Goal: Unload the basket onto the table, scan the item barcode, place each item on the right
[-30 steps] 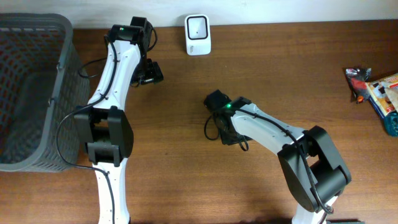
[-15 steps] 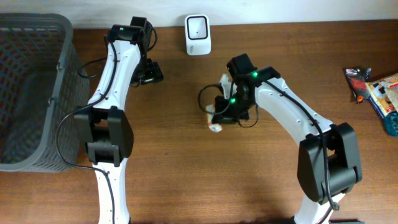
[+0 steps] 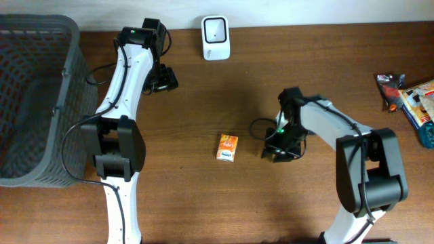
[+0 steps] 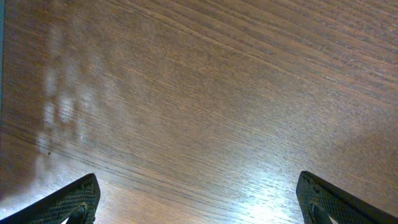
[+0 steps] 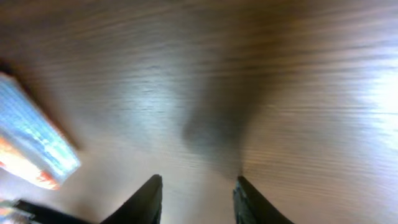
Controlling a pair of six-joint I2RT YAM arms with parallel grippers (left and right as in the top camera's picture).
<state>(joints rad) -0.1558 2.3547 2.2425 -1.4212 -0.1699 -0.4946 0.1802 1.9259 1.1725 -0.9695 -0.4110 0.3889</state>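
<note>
The right tool (image 3: 278,152) has pulled back rightward, and the small orange box (image 3: 227,147) is now lying flat on the brown wooden surface (image 3: 203,203), below the white scanner (image 3: 215,37). That tool's fingers are standing slightly apart, pinching nothing. The left tool (image 3: 166,79) is hanging spread wide over bare wood beside the grey basket (image 3: 41,27).
</note>
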